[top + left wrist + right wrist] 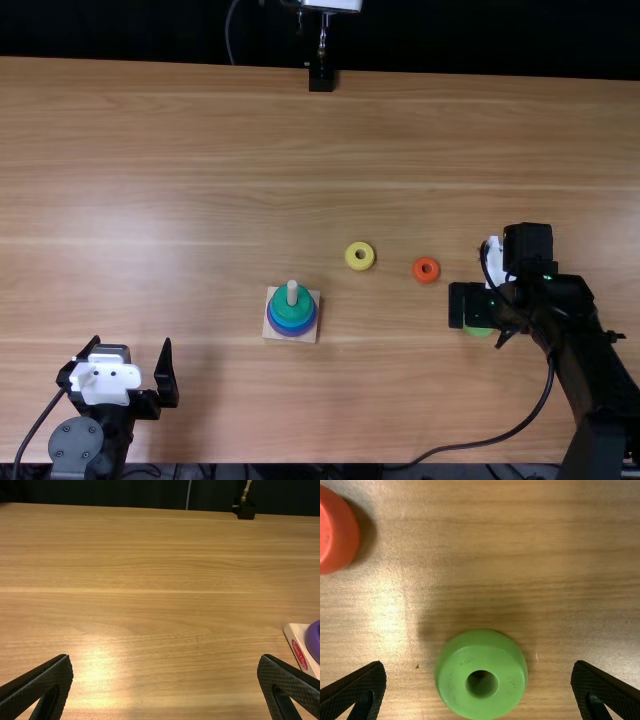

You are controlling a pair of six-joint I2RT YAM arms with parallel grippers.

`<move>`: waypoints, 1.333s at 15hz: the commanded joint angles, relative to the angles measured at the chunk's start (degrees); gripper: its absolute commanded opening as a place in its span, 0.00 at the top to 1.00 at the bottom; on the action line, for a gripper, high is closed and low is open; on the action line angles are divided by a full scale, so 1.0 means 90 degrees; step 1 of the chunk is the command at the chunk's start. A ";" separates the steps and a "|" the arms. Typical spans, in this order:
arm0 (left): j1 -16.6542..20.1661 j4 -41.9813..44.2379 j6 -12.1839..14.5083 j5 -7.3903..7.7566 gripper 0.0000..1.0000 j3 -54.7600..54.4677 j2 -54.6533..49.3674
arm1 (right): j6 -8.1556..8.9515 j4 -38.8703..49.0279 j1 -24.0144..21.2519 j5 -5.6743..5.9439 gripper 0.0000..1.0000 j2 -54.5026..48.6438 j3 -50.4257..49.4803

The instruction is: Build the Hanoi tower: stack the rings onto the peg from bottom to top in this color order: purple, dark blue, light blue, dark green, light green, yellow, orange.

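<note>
In the top view, a square wooden base [306, 337] holds the peg [292, 291], with the dark green ring [301, 304] uppermost above light blue and blue-purple rings. The yellow ring [360, 256] and orange ring [426, 270] lie flat to its right. My right gripper [482, 322] is over the light green ring [478, 331], partly covering it. In the right wrist view, my right gripper [479, 670] is open, its fingers either side of the light green ring [503, 694], not touching it. My left gripper [131, 345] stands open and empty near the front left; left wrist view: gripper [165, 665], purple ring [313, 641].
A black stand [321, 78] is at the table's far edge. The right arm's cable [500, 436] loops over the front right of the wooden table [200, 150]. The orange ring [337, 530] lies close to the right gripper's working area.
</note>
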 commanded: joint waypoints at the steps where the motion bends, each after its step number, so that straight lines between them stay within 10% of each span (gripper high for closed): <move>1: -0.0035 -0.0504 0.0091 -0.0010 0.00 -0.0710 -0.0076 | 0.0068 -0.0003 -0.0064 0.0045 0.00 0.0095 -0.0076; 12: -0.0035 -0.0504 0.0091 -0.0010 0.00 -0.0710 -0.0076 | 0.0244 -0.0038 -0.0064 0.0045 0.00 0.0505 -0.0096; 15: -0.0035 -0.0504 0.0091 -0.0010 0.00 -0.0710 -0.0076 | 0.0303 -0.0050 -0.0064 0.0033 0.22 0.0505 -0.0106; 20: -0.0035 -0.0504 0.0091 -0.0010 0.00 -0.0710 -0.0076 | 0.0303 -0.0085 -0.0045 0.0010 0.32 0.0564 -0.0116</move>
